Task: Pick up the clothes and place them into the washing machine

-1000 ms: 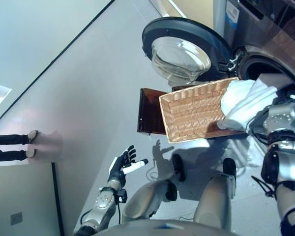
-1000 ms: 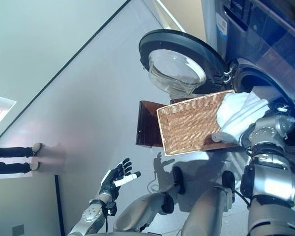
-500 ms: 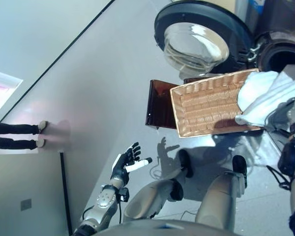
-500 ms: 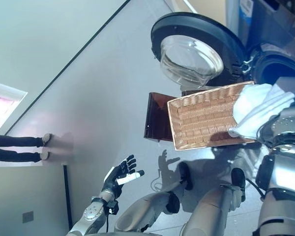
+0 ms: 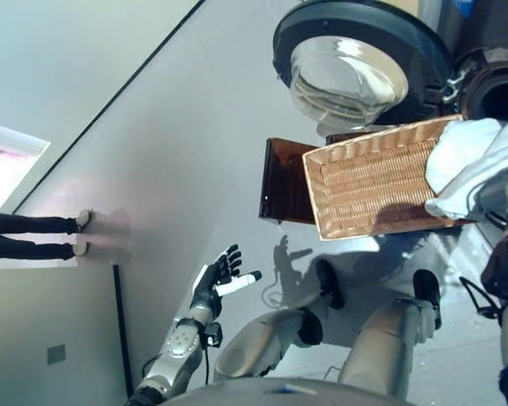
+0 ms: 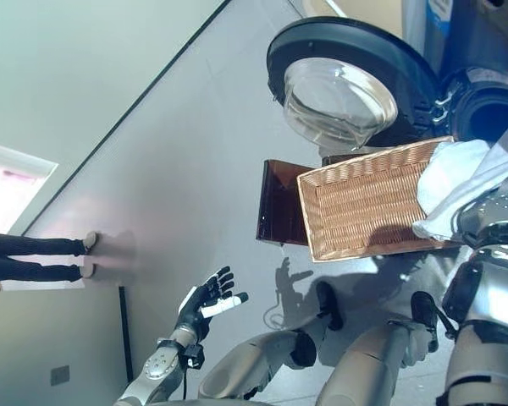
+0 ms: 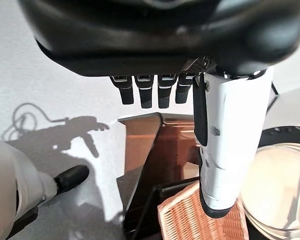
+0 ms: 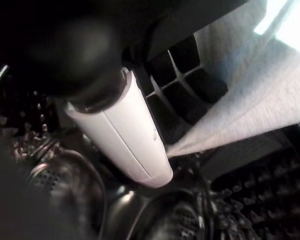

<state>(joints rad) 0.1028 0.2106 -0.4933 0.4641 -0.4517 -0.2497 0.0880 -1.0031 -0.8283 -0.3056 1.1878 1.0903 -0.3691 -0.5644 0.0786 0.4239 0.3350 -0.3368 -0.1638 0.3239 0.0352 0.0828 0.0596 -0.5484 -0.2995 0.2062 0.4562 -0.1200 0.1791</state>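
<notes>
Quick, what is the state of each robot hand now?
Left robot hand: open, fingers spread over the floor, holding nothing.
Right robot hand: shut on the white cloth, at the washing machine opening.

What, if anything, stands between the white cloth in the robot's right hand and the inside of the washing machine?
Nothing visible. The round door is swung open, clear of the drum opening. The right hand pinches the white cloth right over the dark drum. The wicker basket sits beside the opening.

The robot's arms were silver-grey with dark joints. Each dark robot hand, left (image 5: pixel 213 283) and right (image 8: pixel 75 60), had black segmented fingers (image 7: pixel 142 92) and a white-covered thumb.
</notes>
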